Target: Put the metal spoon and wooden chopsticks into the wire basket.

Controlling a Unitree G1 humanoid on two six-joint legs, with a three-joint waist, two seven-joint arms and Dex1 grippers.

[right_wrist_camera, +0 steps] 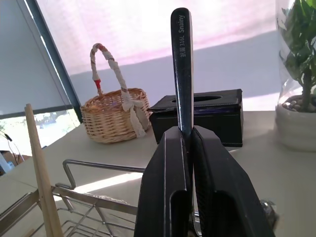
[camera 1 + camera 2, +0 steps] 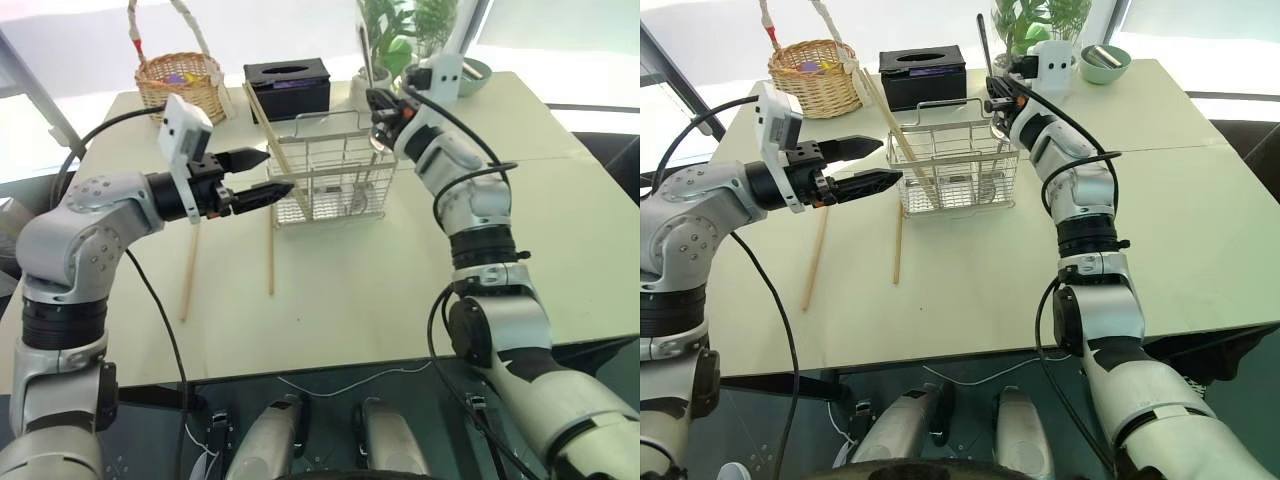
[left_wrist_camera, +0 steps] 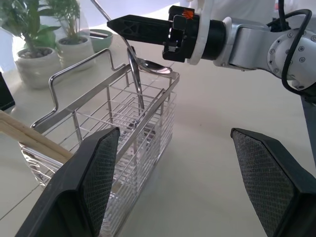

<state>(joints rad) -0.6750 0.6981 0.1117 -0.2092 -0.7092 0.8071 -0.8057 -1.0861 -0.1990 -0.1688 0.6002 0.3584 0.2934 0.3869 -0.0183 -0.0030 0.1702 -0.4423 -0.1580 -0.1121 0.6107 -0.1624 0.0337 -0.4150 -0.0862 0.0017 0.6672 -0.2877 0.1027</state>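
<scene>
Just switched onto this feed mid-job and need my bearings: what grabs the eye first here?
The right hand, shut on the spoon, holds it over the basket's far end, mid-table. Two chopsticks already lean in the basket, and two more lie on the table in front of it. The left hand hovers open and empty beside the basket's left end.

You're looking at a staged home-style tabletop, probably set up in a lab or office by a big window. The pale table has homey props: a wicker basket, a black tissue box, potted plants, a green bowl. Bright daylight pours in behind them, and loose cables hang under the table edge.
</scene>
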